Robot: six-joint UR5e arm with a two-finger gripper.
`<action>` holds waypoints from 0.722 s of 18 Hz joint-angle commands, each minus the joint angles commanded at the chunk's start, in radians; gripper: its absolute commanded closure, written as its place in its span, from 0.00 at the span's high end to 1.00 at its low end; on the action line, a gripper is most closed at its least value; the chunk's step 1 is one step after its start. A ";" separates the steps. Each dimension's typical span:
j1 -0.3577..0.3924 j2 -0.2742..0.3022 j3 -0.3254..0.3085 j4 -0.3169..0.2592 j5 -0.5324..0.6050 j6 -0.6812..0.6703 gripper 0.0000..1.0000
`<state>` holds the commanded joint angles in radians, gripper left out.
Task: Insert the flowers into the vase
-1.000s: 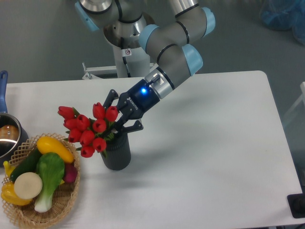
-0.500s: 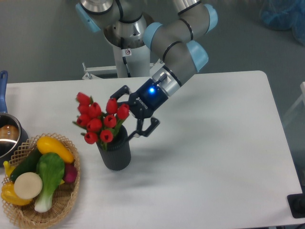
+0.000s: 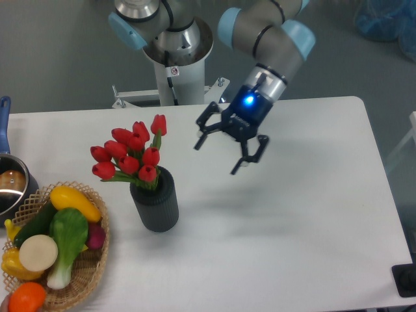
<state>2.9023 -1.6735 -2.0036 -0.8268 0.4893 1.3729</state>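
The red tulips (image 3: 130, 155) stand in the dark grey ribbed vase (image 3: 156, 203), their stems inside its mouth and the buds leaning to the left above the rim. The vase stands upright on the white table (image 3: 305, 214). My gripper (image 3: 221, 156) is open and empty, up and to the right of the vase, clear of the flowers, with its fingers (image 3: 203, 138) spread apart above the table.
A wicker basket (image 3: 58, 286) with vegetables stands at the front left, holding a bok choy (image 3: 65, 240) and a yellow squash (image 3: 75, 203). A steel pot (image 3: 10, 185) with a blue handle is at the left edge. An orange ball (image 3: 27, 298) shows at the bottom left.
My gripper has let go of the tulips and moved up and to the right, away from the vase. The tulips have settled in the vase. An orange ball has appeared at the bottom left.
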 joint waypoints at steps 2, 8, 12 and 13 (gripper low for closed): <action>0.009 -0.020 0.044 -0.002 0.085 -0.003 1.00; 0.009 -0.072 0.167 0.002 0.395 0.003 1.00; 0.002 -0.138 0.246 -0.003 0.624 0.057 1.00; -0.002 -0.153 0.252 -0.002 0.664 0.060 1.00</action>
<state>2.9008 -1.8268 -1.7519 -0.8284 1.1532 1.4327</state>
